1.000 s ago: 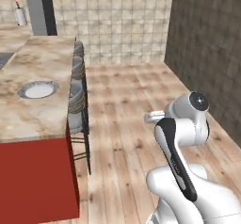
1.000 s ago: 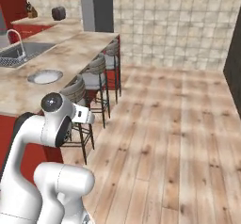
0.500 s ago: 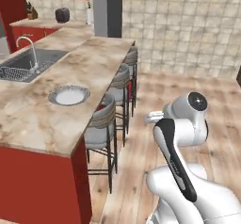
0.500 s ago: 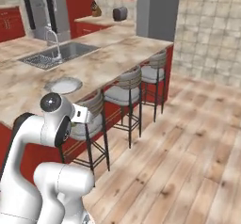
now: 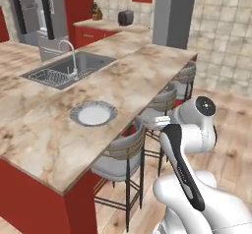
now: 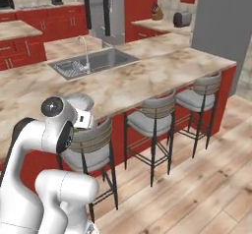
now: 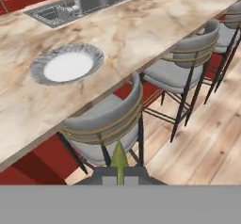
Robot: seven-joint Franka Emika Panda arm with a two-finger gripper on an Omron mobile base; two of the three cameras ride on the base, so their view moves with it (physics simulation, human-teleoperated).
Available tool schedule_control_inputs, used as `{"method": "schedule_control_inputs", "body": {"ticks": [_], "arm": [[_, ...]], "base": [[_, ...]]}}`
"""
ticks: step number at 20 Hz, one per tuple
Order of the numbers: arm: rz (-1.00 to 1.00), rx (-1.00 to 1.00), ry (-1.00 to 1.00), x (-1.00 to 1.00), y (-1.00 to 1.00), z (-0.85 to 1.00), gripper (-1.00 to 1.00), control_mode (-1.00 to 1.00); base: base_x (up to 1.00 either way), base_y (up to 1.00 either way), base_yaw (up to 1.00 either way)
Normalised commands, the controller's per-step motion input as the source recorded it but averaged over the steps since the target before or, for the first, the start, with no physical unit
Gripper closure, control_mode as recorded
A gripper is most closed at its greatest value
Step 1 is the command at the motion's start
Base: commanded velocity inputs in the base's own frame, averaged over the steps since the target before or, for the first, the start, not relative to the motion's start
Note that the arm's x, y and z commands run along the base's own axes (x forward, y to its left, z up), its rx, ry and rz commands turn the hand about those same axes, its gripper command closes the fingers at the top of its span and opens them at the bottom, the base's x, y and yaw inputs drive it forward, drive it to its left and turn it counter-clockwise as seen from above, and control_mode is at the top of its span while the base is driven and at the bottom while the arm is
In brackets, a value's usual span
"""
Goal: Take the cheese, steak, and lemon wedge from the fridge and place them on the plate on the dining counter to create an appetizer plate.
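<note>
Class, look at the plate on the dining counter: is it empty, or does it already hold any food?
Empty. The plate shows a bare white centre in the left base view and the hand view, with no food on it.

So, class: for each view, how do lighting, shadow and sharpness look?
Left base view: flat, even light on the dining counter, plate slightly soft. Right base view: the stools cast faint floor shadows. Hand view: plate ridges blurred, no glare; a yellow-green lemon wedge shows between the jaws.

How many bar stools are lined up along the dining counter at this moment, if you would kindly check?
3, in a row along the dining counter: the nearest stool behind the arm, the middle stool, and the far stool by the counter's end. More could be hidden beyond the frame.
</note>
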Motion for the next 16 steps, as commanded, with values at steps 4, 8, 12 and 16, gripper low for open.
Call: {"method": "schedule_control_inputs", "body": {"ticks": [4, 8, 12, 16], "arm": [[0.00, 0.00, 0.00, 0.00, 0.00, 0.00, 1.00, 1.00], [0.00, 0.00, 0.00, 0.00, 0.00, 0.00, 1.00, 1.00], [0.00, 0.00, 0.00, 0.00, 0.00, 0.00, 1.00, 1.00], [0.00, 0.00, 0.00, 0.00, 0.00, 0.00, 1.00, 1.00]], "base": [[1.00, -0.11, 0.48], [1.00, 0.00, 0.45], [1.00, 0.00, 0.39], [0.99, 0.00, 0.37]]}}
